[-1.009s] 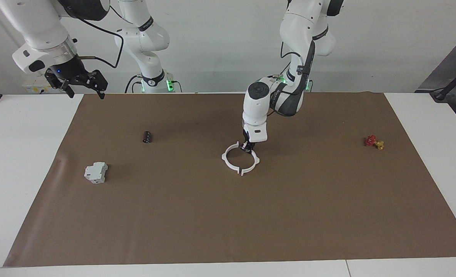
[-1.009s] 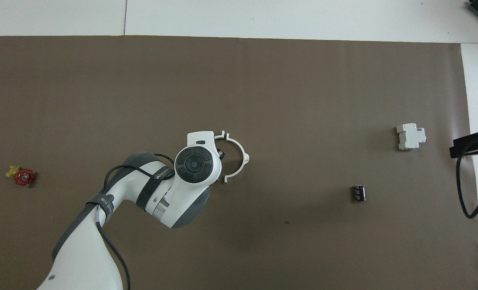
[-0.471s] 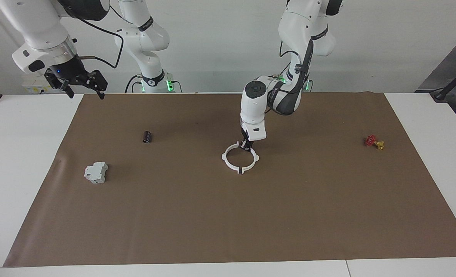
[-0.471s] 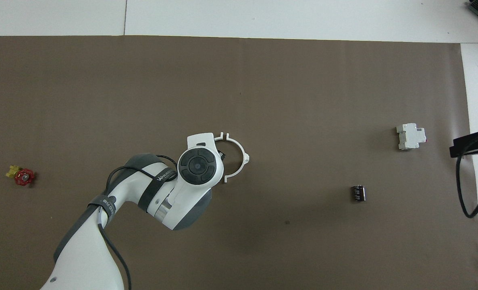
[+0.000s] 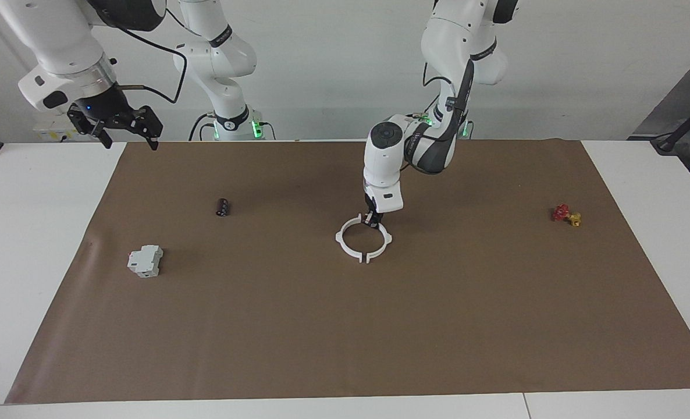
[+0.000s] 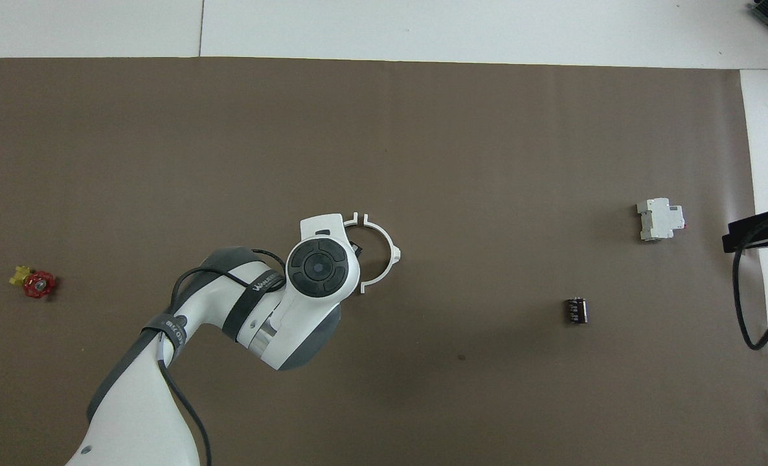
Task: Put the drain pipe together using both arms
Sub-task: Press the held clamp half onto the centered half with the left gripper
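Note:
The drain pipe (image 5: 363, 258) lies in the middle of the brown mat as two thin white half-circles, almost joined into one ring with small outward tabs. My left gripper (image 5: 372, 220) points down at the ring's rim nearest the robots and is shut on the half toward the left arm's end. In the overhead view only the other half (image 6: 394, 249) shows; the left arm's hand (image 6: 319, 265) covers the gripped one. My right gripper (image 5: 115, 125) hangs open and high over the mat's corner at the right arm's end, with nothing between its fingers (image 6: 756, 232).
A grey-white boxy block (image 5: 145, 261) and a small black cylinder (image 5: 223, 207) lie toward the right arm's end. A red-and-yellow valve (image 5: 566, 215) sits toward the left arm's end. The mat (image 5: 345, 337) stretches wide on the side of the ring away from the robots.
The left gripper has barely moved with its half, and the small gap at the ring's joint is still open. The right arm has not moved.

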`<state>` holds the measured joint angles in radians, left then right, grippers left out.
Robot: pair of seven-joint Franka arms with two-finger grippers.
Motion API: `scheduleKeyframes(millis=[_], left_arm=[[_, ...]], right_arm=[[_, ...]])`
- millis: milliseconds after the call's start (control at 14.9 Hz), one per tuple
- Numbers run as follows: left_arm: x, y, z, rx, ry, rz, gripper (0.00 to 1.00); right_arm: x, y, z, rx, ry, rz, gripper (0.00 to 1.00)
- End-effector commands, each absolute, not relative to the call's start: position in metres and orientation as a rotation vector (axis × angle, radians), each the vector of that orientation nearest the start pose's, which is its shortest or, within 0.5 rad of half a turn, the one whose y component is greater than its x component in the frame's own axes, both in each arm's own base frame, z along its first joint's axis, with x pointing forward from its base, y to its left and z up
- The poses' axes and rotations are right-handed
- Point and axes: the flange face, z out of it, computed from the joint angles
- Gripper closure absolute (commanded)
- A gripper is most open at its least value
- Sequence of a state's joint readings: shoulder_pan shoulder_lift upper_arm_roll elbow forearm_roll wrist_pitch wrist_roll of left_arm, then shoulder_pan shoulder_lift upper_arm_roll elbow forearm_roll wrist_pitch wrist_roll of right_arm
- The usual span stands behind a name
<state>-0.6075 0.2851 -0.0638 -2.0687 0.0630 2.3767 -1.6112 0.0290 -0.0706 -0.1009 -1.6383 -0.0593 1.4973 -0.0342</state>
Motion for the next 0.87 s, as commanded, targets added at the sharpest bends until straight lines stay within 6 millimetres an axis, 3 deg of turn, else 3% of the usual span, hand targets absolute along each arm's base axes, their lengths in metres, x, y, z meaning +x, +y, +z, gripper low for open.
scheduleKeyframes(millis=[0, 807], left_arm=[[0.4491, -0.3653, 0.2875, -2.809, -1.339, -0.071, 1.00], [0.4510, -0.3686, 0.2877, -2.841, -1.341, -0.095, 1.00]], right_arm=[[0.5201, -0.0477, 0.6276, -3.172, 0.055, 0.084, 0.00], [0.5230, -0.0452, 0.6284, -3.173, 0.047, 0.055, 0.00]])
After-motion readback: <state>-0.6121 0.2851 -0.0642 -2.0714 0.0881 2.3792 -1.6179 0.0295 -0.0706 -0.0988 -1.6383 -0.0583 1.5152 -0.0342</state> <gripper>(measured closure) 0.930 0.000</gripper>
